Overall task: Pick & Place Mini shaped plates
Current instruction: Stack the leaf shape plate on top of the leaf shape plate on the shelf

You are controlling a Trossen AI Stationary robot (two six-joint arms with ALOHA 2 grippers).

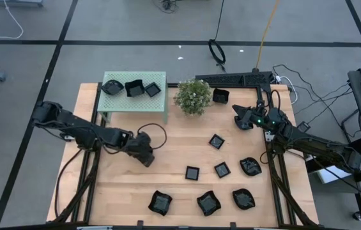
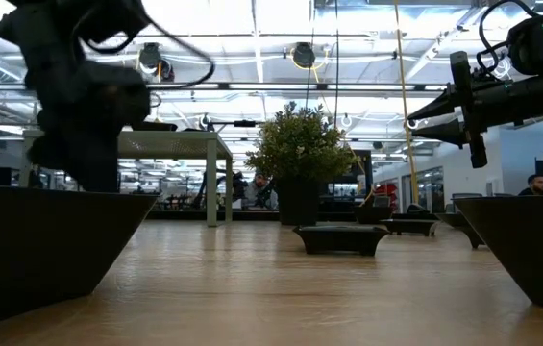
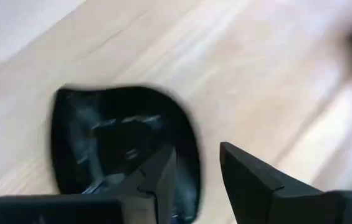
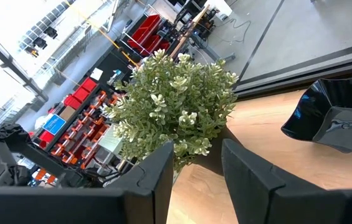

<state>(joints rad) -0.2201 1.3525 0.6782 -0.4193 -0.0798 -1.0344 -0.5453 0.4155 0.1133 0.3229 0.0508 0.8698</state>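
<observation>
The left gripper [image 3: 197, 180] is hanging short of a wavy-rimmed black plate [image 3: 123, 146], its fingers standing slightly apart, both clear of the plate's rim. It is working left of the bench's [image 1: 129, 185] middle, with bare wood around it. The right gripper [image 1: 239, 119], fingers a little apart and holding nothing, is waiting near the far right edge, facing the potted plant [image 1: 193, 96]. Other plates are lying toward the near right corner, and three are sitting on the green stand [image 1: 135, 102] at the far left.

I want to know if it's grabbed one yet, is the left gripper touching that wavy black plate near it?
No. In the left wrist view the left gripper has one jaw overlapping the wavy black plate's rim, but the high view shows the plate in plain sight, clear of the gripper.
</observation>
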